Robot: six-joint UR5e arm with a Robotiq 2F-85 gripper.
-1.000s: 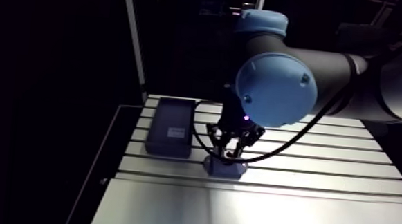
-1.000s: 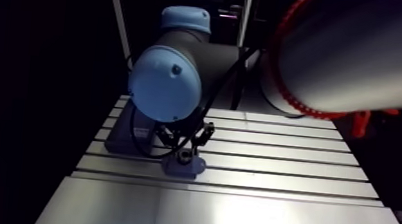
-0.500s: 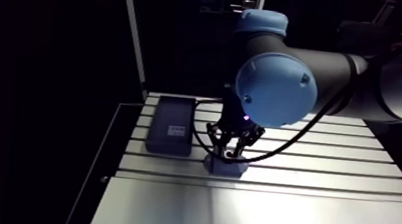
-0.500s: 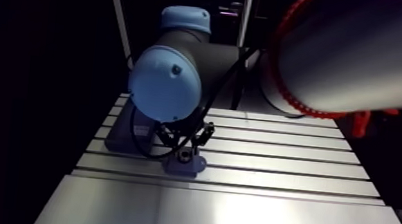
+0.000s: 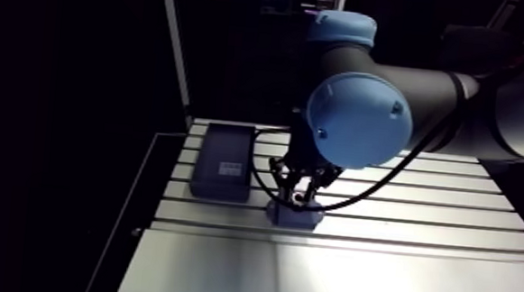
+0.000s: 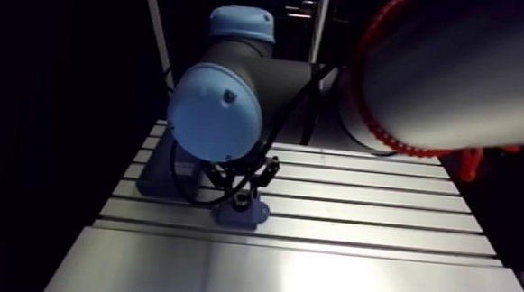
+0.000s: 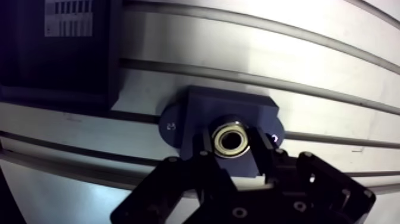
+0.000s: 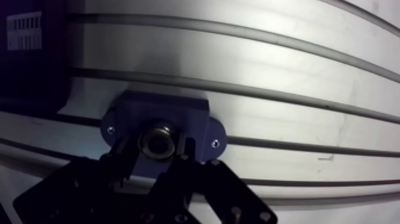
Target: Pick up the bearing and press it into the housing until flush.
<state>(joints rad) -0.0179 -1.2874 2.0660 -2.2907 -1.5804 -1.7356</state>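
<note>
Gripper point(image 7: 232, 154): two fingers closed narrowly on the bearing's sides, one on each flank, low over the housing.
Bearing point(image 7: 231, 139): metal ring sitting in the bore of the housing, held between the fingers.
Housing point(image 7: 221, 113): dark blue block with rounded flange ears, resting flat on the table across a slot.
Table point(image 5: 422, 216): slotted aluminium, with bare surface running wide on the housing's side away from the box.
Box point(image 5: 223, 163): dark, with a white label, near the table's side edge. Its corner is close to the housing, apart from it.
</note>
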